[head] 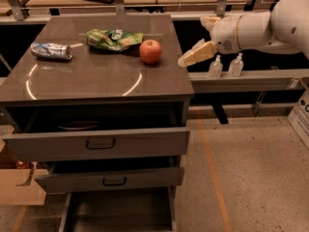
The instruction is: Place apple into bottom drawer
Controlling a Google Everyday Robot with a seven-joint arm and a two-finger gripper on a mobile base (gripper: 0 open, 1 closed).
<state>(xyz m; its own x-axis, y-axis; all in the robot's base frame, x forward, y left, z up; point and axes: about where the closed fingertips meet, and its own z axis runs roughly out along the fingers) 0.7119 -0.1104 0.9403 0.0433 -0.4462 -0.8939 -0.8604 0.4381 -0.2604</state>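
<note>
The red apple (150, 51) sits upright on the grey cabinet top (96, 76), toward its back right. My gripper (193, 55) hangs at the right edge of the cabinet top, a short way right of the apple and at about its height, not touching it. The white arm reaches in from the upper right. The bottom drawer (118, 211) stands pulled out at the foot of the cabinet, with its flat floor bare.
A green snack bag (113, 38) lies just left of the apple. A silver can (51, 51) lies on its side at the left. Two drawers with black handles (100, 143) stand partly open. Two small bottles (225, 66) stand on a shelf at the right. A cardboard box (14, 185) sits lower left.
</note>
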